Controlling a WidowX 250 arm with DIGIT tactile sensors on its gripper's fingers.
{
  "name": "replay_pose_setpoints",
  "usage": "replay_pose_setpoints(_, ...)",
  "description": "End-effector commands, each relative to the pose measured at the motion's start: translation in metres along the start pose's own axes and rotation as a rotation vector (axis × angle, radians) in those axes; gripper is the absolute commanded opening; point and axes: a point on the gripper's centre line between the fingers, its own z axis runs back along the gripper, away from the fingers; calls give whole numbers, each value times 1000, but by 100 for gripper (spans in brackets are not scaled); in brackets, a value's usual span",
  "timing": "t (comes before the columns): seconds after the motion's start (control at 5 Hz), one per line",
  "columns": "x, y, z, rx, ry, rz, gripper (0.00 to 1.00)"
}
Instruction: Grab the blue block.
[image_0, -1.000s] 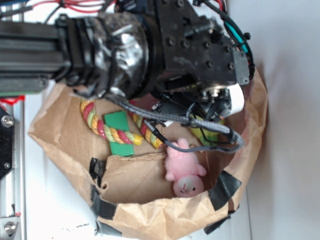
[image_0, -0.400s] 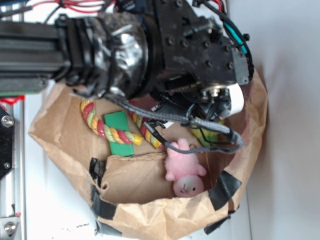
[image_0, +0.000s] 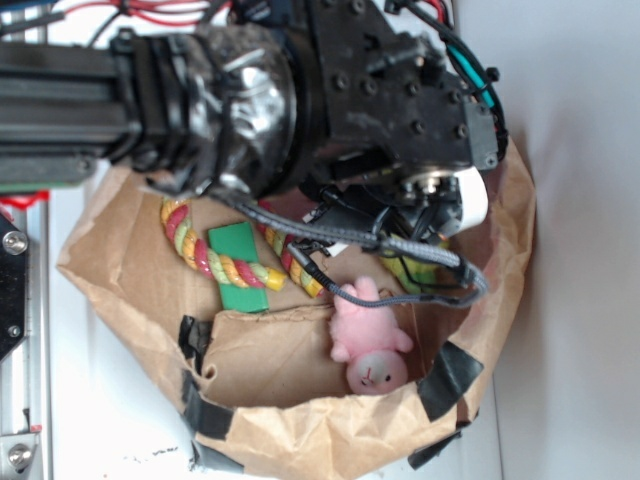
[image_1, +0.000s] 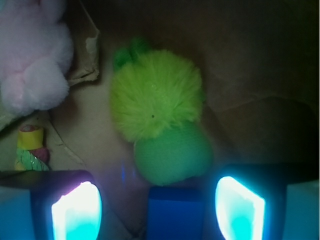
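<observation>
Not yet grabbed. Down inside the brown paper bag, with the arm filling the top of the outside view and hiding the working end there entirely. From the wrist view, though, plainly open: the claw spread wide, one glowing pad at lower left and the other at lower right, a clear gap between them and nothing pinched.

Sitting in that gap — the blue block, low in the wrist view, roughly centred between the two pads, a little nearer the right one. Apart from both pads by the look of it; no contact to be seen on either side. Only its upper edge and part of one face showing, the rest cut off by the bottom of the frame. Not visible at all in the outside view, being under the arm.

Just beyond the block, touching or nearly touching its far edge, a fuzzy green toy, with the pink plush toy off at upper left. Elsewhere in the bag, the green block under a striped rope, well apart from the claw.

Judged from this: approach and lining-up done, or close to it. Left to do — perhaps a touch lower, then closing on the block and lifting it clear without dragging the fuzzy toy along.
</observation>
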Motion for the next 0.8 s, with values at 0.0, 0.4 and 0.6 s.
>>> replay_pose_setpoints(0.0, -8, 13, 14, 37, -21, 16, 100)
replay_pose_setpoints(0.4, -20, 22, 15, 44, -46, 30, 100)
replay_pose_setpoints(0.6, -25, 27, 13, 50, -50, 40, 100)
